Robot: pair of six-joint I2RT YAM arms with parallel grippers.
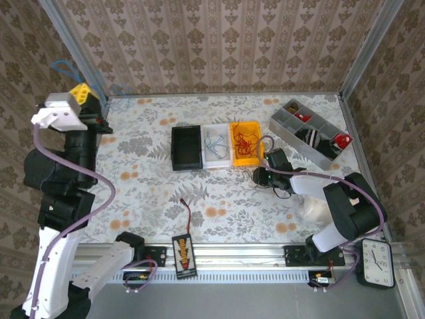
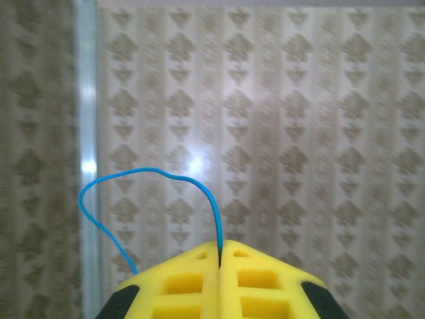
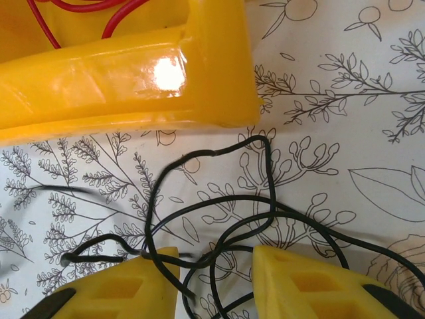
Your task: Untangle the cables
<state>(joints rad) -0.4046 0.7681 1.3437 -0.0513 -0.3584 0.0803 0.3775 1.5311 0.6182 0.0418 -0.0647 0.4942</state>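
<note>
my left tool (image 2: 220, 260) is lifted high off the surface (image 1: 146, 193), up near the patterned wall. its yellow fingertips are pressed together and pinching a blue cable (image 2: 153, 171). the cable comes out of the seam between the fingertips, arches up and over to the tool's left, then drops back down beside the left finger. my right tool (image 3: 216, 282) sits low over the surface, its two yellow fingers (image 3: 143, 289) spread with a clear gap and nothing pinched. a black cable (image 3: 272, 179) lies in loose, crossing loops on the surface just ahead of this tool, and its strands run into the gap between the fingers. one strand passes the tip of the finger on the left of the wrist view, and i cannot tell whether it touches. just ahead of the tool, beyond the black loops, stands a corner of a yellow bin (image 3: 133, 73). red cables (image 1: 244, 141) lie inside the bin.
</note>
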